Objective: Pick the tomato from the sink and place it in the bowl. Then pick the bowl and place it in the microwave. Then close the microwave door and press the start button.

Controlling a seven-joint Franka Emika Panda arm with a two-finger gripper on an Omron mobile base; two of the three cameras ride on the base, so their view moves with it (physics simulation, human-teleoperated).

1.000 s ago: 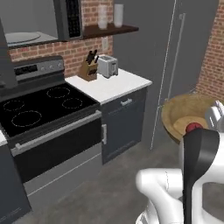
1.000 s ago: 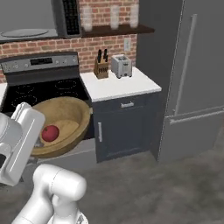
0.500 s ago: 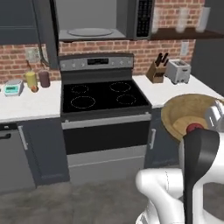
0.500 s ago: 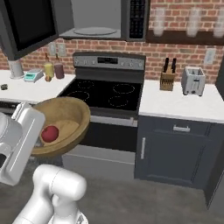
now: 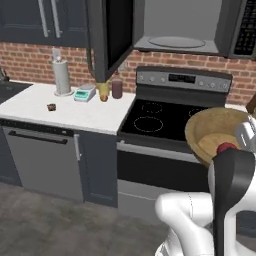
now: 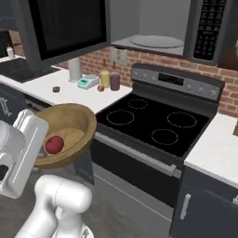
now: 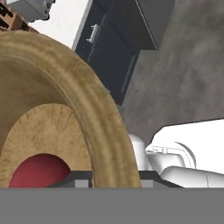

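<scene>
My gripper (image 7: pixel 111 177) is shut on the rim of the wooden bowl (image 7: pixel 65 87), which it holds in the air, tilted, in front of the stove. The red tomato (image 7: pixel 37 170) lies inside the bowl. The bowl (image 5: pixel 215 125) with the tomato (image 5: pixel 226 148) shows at the right of the left base view. The bowl (image 6: pixel 74 121) and tomato (image 6: pixel 54 144) hang low left in the right base view, beside my gripper (image 6: pixel 39 135). The microwave (image 5: pixel 180 25) above the stove stands open, its door (image 5: pixel 107 35) swung out to the left. The sink (image 6: pixel 18 69) lies far left.
The black stove (image 5: pixel 170 117) is straight ahead under the microwave (image 6: pixel 153 23). On the white counter (image 5: pixel 75 112) to its left stand a paper towel roll (image 5: pixel 62 76), a small scale (image 5: pixel 84 93) and bottles (image 5: pixel 117 89). The open door (image 6: pixel 65 25) juts out above that counter.
The whole picture has swept sideways as the base turned: the toaster and fridge side is gone, and the stove and open microwave are now ahead. The bowl stays held with the tomato inside.
</scene>
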